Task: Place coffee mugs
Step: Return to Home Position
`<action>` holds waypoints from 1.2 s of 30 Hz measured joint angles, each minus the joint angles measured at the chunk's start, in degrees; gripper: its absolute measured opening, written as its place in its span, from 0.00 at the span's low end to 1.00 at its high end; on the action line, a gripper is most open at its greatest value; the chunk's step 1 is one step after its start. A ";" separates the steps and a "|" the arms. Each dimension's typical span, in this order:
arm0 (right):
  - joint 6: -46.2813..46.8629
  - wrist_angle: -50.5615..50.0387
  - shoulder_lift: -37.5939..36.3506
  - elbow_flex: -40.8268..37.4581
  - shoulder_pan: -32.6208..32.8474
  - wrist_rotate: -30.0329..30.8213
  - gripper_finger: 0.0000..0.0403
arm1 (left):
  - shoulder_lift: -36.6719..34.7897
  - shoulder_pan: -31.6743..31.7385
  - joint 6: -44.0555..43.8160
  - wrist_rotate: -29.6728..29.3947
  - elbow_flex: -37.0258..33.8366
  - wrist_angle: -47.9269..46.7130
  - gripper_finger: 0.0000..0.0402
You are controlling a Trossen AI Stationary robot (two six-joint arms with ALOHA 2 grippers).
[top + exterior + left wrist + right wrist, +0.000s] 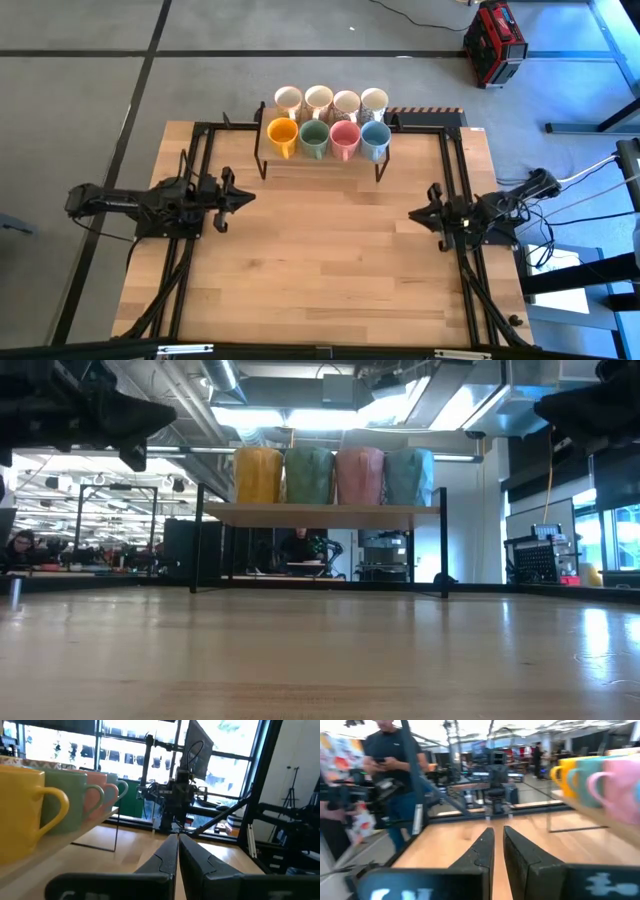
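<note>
Eight coffee mugs stand on a raised rack shelf (320,513) at the table's far edge. The front row is yellow (283,135), green (314,137), pink (345,137) and light blue (376,138). Behind it is a row of cream ones (319,98). My left gripper (250,197) is shut at the table's left side, pointing level toward the right, with nothing in it. My right gripper (412,212) is shut at the right side, pointing left, also with nothing in it. Both are well short of the rack.
Black frame rails (200,250) run along both sides of the wooden table (330,260), with free room between the arms. The rack's thin black legs (262,160) stand on the tabletop. A red case (494,42) sits on the floor beyond. A person (390,760) stands beyond the table.
</note>
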 joint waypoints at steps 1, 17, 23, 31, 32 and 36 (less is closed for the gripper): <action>0.23 1.20 0.00 -0.71 -0.09 -0.70 0.08 | -0.96 0.00 -0.34 -0.02 -0.48 -0.31 0.02; 2.60 -2.28 0.00 -2.04 -26.15 -24.47 0.08 | -4.00 0.00 0.52 -0.24 -0.52 -2.77 0.02; 3.12 -3.20 0.00 -2.02 -31.06 -22.04 0.08 | -4.02 -0.02 3.19 -0.41 -0.52 -2.27 0.02; 5.56 -3.55 0.02 -2.00 -31.52 -22.52 0.08 | -4.06 -0.02 4.73 -2.21 -0.52 -4.42 0.02; 6.68 -3.58 0.02 -2.00 -31.52 -22.52 0.08 | -4.01 -0.02 4.43 -2.31 -0.52 -4.93 0.02; 7.35 -3.64 0.02 -2.00 -31.52 -22.52 0.08 | -3.94 -0.02 3.44 -2.43 -0.52 -5.01 0.02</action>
